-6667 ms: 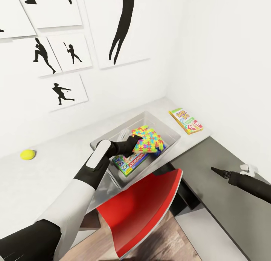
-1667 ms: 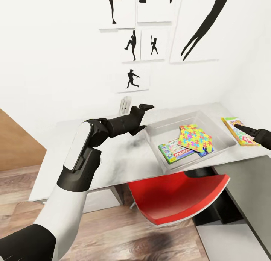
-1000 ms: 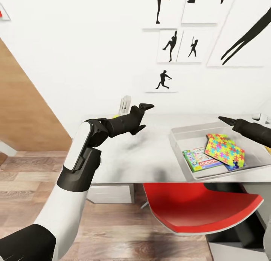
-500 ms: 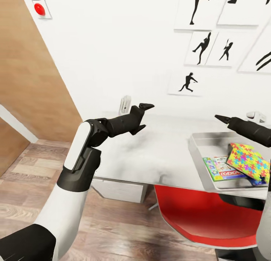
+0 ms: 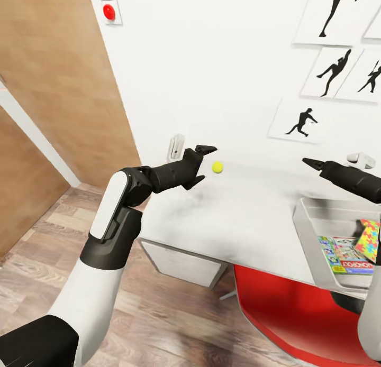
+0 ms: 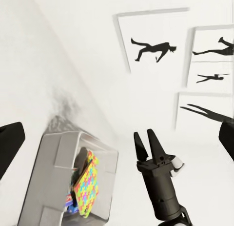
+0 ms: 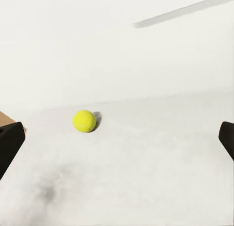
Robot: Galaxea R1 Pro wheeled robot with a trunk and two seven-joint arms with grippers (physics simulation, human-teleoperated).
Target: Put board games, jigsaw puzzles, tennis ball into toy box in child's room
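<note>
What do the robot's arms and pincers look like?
The left arm has glossy white shells with black joints and a black forearm. Its left pincer is black with two short pointed fingers. The right pincer is black and tapers to a point, with a small white part near the wrist.

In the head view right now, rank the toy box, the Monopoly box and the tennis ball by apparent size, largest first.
1. toy box, though cut off at the frame edge.
2. Monopoly box, lying inside it.
3. tennis ball, on the table.
</note>
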